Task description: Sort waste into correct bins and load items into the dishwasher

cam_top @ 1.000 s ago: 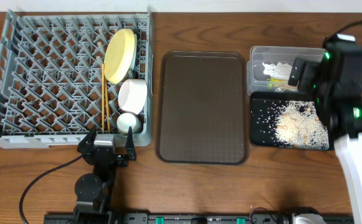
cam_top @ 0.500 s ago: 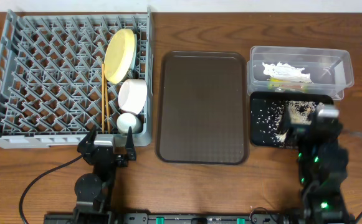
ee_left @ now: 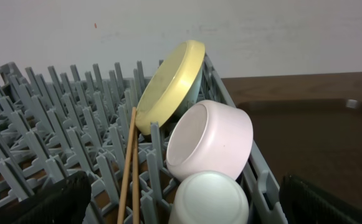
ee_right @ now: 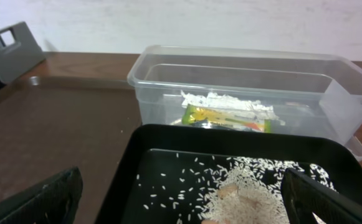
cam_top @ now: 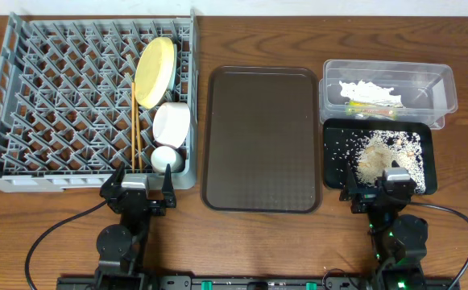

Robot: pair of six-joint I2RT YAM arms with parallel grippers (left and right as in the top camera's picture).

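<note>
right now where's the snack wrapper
In the overhead view the snack wrapper is on the right side of the table, inside the clear tub, lying against the white paper bits, just behind the black tray.

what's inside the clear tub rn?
Clear tub holds white paper bits overlapping a green-and-orange wrapper. The paper covers the wrapper's far edge, so anything beneath the paper cannot be seen.

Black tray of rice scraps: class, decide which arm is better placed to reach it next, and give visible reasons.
Right. The right gripper sits at the near edge of the black tray, which takes up much of the lower part of its wrist view. The left gripper sits by the dish rack, beyond the brown serving tray.
</note>
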